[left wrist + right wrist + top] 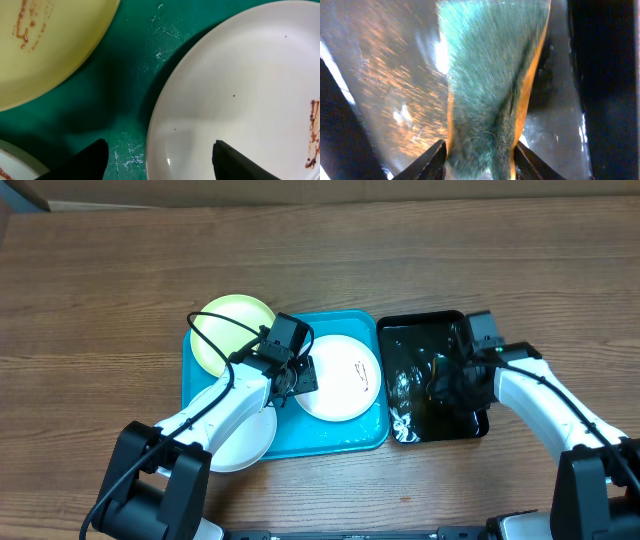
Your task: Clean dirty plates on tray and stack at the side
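From above, the turquoise tray (pixel 330 435) carries all three plates. The yellow-green plate (pixel 228 328) sits over its far left corner. A white plate (pixel 345 380) lies in the middle. A second white plate (pixel 245 442) hangs over the near left corner, half hidden under the left arm. Nothing is stacked beside the tray yet. The left gripper (pixel 297 377) hovers at the middle plate's left edge, and the right gripper (pixel 440 383) is down in the glossy black tray (pixel 420 340) on the right.

The left wrist view shows that claw spread wide and empty. One finger is above the bare tray floor and the other above the white plate, so the rim runs between them. There is a reddish-brown smear (pixel 314 135) on that plate, another streak (pixel 22 25) on the yellow-green one, and a red trace on the third plate's corner at bottom left. All three look unwashed.

The right wrist view has a sponge (pixel 490 85), teal scouring face on an orange body, running up between the fingers. Both tips press against its sides, so I take it as gripped at partial width, though the close-up does not show whether it has left the wet tray floor.

By my reckoning the job is at its start: the sponge has to come across, each plate needs wiping, and then all three need stacking off to the side.
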`<state>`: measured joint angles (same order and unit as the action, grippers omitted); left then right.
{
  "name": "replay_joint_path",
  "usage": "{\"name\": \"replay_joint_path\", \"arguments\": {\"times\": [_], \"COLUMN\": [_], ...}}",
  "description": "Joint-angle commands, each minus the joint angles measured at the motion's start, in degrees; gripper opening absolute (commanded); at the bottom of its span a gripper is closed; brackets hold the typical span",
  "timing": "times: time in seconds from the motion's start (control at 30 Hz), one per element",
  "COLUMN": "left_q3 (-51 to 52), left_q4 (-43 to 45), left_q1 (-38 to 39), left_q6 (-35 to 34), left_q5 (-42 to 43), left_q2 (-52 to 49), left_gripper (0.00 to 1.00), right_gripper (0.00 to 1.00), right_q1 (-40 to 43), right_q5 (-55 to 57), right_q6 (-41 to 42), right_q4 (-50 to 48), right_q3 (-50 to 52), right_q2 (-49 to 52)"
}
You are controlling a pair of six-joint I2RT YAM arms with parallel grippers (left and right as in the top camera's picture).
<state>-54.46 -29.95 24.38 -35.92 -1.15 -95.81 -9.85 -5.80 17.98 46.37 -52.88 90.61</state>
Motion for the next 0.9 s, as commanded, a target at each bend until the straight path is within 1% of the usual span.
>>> {"name": "replay_joint_path", "arguments": {"times": [0.0,0.03,0.2,0.27,0.4,0.63,0.87], "left_q3": [0.5,0.5,0.5,0.5,0.5,0.5,0.5], "left_q4": [0.1,0.1,0.0,0.0,0.2,0.2,0.2], "left_q1": [0.0,0.0,0.0,0.0,0.0,0.0,0.0], "left_q6": [-0.5,-0.5,-0.5,-0.5,-0.5,-0.5,-0.5], "left_q5": [-0.8,-0.8,-0.8,-0.8,-0.8,-0.8,-0.8], "left_q2": [-0.5,-0.5,-0.5,-0.5,-0.5,-0.5,-0.5], "left_gripper": [0.69,0.69,0.70,0.70,0.70,0.73,0.73], "right_gripper": [0.52,0.57,0.63,0.65,0.76,0.77,0.76], "right_q1": [-0.2,-0.2,-0.2,-0.2,-0.2,-0.2,-0.2], "right_q5": [0.8,1.4,2.2,5.0,8.1,8.2,8.2], "right_q6": [-0.3,-0.4,-0.3,-0.3,-0.3,-0.3,-0.3], "right_q4": [-0.7,-1.3,-0.7,-1.5,-5.5,-10.7,-16.3], "right_q3": [-3.5,-3.5,-3.3,-3.3,-2.5,-0.6,1.2], "right_q2": [-0.1,-0.1,0.0,0.0,0.0,1.1,7.0]}}
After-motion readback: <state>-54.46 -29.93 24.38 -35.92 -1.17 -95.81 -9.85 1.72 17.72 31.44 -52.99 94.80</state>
